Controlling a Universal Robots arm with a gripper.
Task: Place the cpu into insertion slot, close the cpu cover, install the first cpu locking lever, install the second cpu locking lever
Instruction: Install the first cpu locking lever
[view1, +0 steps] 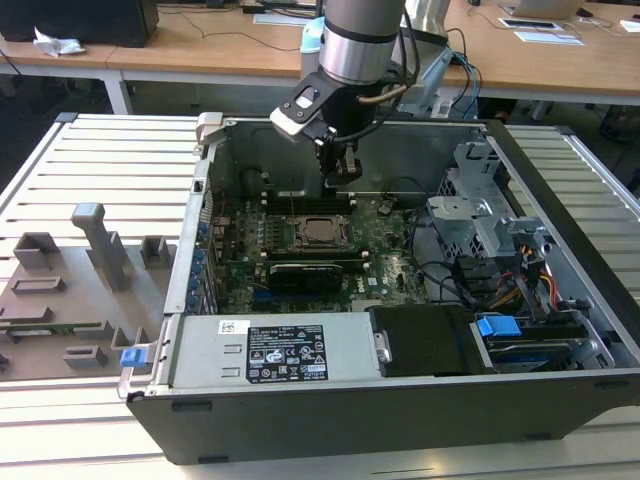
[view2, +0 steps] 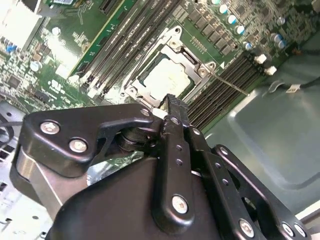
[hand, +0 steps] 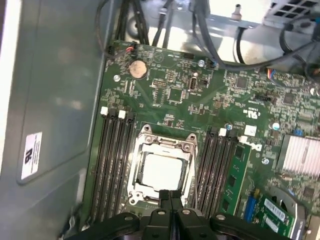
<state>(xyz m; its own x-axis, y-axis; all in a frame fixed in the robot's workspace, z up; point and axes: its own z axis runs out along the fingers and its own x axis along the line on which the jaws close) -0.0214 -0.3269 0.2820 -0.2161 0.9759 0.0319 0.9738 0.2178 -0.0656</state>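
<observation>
The cpu (hand: 161, 170), a pale silver square, lies in the insertion slot (view1: 320, 232) on the green motherboard. The cpu cover (hand: 140, 150), a silvery frame, lies flat around the chip in both wrist views, where the cpu (view2: 165, 77) shows through its cut-out. A thin metal locking lever (view2: 230, 82) sticks out sideways from the socket's corner over the memory slots. My gripper (hand: 170, 194) hangs just above the socket's edge with its black fingers pressed together and nothing between them. In the exterior view the gripper (view1: 342, 172) hovers just behind the socket.
Memory slots (hand: 112, 165) flank the socket on both sides. A black expansion card (view1: 305, 272) lies in front of it. The case's back wall (view1: 420, 150), drive cage (view1: 480, 215) and cable bundle (view1: 520, 275) hem in the exterior view's right. A power supply (view1: 270, 350) fills the front.
</observation>
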